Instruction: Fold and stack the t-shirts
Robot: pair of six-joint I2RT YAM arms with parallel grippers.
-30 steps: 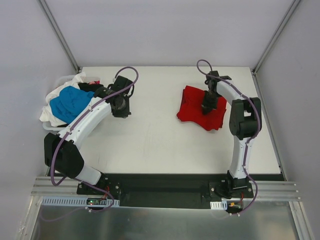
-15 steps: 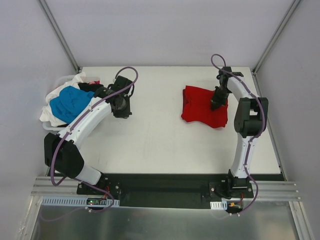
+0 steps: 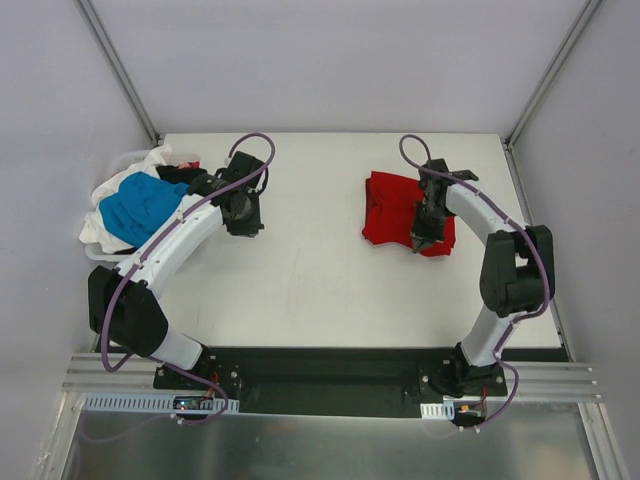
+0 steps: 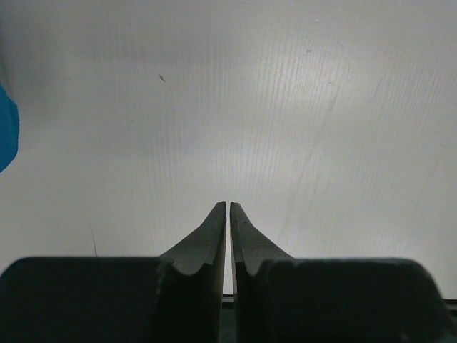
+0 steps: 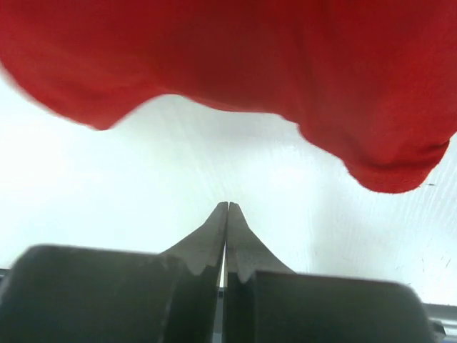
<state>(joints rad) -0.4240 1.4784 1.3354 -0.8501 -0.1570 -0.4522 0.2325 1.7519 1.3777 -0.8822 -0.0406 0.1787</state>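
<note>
A stack of folded red t-shirts (image 3: 395,208) lies at the back right of the white table (image 3: 320,290). My right gripper (image 3: 417,244) is shut and empty at the stack's near edge. In the right wrist view its tips (image 5: 227,206) hover over bare table, with the red cloth (image 5: 250,64) just beyond them. A loose pile with a blue t-shirt (image 3: 140,205) on top of white and black ones sits at the far left. My left gripper (image 3: 245,228) is shut and empty over bare table, right of that pile. The left wrist view shows its closed tips (image 4: 228,206) and a blue edge (image 4: 6,136).
The pile at the left lies partly over the table's edge, with a white rim (image 3: 128,157) behind it. Grey walls with metal posts (image 3: 120,70) close in the back and sides. Purple cables loop above both wrists.
The right arm swung from the stack's middle to its right edge, then back to its near edge. The red cloth's near left corner still sticks out. The left arm has not moved.
</note>
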